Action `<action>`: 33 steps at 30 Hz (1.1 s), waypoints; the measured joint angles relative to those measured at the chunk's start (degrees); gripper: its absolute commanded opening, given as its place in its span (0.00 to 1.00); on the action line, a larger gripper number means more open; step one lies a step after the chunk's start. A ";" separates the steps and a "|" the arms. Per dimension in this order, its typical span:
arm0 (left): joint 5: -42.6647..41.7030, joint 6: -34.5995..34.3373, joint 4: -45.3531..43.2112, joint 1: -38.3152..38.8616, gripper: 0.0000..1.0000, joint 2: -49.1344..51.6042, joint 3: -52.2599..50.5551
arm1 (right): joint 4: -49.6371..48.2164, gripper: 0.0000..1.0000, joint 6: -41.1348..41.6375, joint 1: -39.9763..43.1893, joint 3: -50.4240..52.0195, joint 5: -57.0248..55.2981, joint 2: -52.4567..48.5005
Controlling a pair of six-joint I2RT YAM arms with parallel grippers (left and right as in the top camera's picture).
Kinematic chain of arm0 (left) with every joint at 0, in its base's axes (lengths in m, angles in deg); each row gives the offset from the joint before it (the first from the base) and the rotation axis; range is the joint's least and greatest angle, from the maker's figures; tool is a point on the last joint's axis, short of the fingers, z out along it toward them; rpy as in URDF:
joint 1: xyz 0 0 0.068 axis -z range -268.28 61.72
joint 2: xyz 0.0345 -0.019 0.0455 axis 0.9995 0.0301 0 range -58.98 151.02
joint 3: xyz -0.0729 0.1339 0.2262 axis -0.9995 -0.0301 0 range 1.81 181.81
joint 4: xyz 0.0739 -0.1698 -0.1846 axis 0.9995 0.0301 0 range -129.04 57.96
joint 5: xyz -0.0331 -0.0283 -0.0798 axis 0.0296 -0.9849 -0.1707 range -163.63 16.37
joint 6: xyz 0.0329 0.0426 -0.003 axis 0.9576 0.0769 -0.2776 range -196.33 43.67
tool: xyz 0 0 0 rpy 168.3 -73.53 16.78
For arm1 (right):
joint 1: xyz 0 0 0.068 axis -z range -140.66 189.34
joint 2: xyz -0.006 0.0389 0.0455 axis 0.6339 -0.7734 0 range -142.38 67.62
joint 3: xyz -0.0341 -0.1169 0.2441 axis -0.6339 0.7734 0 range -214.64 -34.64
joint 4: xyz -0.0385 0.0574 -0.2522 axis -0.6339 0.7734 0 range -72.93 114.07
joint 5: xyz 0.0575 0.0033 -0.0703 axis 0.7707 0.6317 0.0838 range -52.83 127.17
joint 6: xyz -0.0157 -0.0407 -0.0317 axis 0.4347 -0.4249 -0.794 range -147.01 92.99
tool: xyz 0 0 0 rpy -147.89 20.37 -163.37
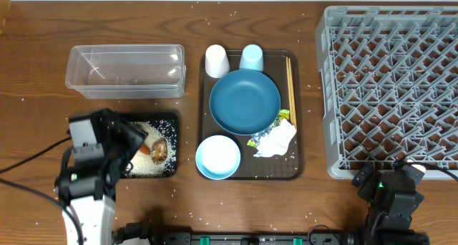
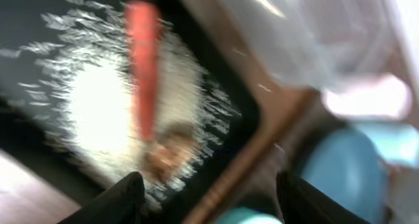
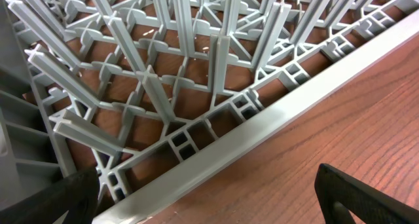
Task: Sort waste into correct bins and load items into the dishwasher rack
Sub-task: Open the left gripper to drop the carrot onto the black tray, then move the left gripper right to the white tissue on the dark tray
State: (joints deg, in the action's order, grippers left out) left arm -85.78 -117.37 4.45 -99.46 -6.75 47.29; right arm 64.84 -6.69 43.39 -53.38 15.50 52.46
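The shallow black tray (image 1: 169, 121) holds loose white rice (image 1: 152, 166), an orange carrot (image 1: 145, 149) and a brown food lump (image 1: 159, 151). My left gripper (image 1: 134, 139) hovers over its left part, open and empty. The blurred left wrist view shows the carrot (image 2: 143, 73), rice (image 2: 105, 99) and lump (image 2: 167, 152) ahead of the open jaws (image 2: 209, 204). The dark-blue plate (image 1: 245, 100), white bowl (image 1: 217, 157), white cup (image 1: 217, 61), light-blue cup (image 1: 251, 57), chopsticks (image 1: 290, 80), napkin (image 1: 275, 141) and green-yellow packet (image 1: 283, 119) lie on the brown serving tray (image 1: 297, 170). My right gripper (image 1: 390, 179) is open at the grey rack's (image 1: 393, 87) front edge (image 3: 262, 126). No foil ball shows.
The clear plastic tub (image 1: 125, 71) stands behind the black tray and looks empty. Scattered rice grains lie on the wooden table. The rack fills the right side, up to the table's right edge. Cables run along the front left.
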 measured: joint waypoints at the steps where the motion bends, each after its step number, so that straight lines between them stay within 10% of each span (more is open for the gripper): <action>1: -2.64 1.27 -0.04 0.13 0.67 -0.98 0.00 | 0.00 0.99 -0.02 0.00 0.00 0.00 0.00; 14: -23.85 14.29 -3.43 19.17 0.79 -2.71 -0.02 | 0.00 0.99 0.00 0.00 0.00 0.00 0.00; 33: -7.67 15.50 -4.17 58.51 0.90 22.86 14.05 | 0.00 0.99 0.00 0.00 0.00 0.02 0.00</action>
State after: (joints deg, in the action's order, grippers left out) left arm -93.45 -101.87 0.27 -40.95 16.11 61.34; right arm 64.84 -6.69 43.39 -53.38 15.52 52.46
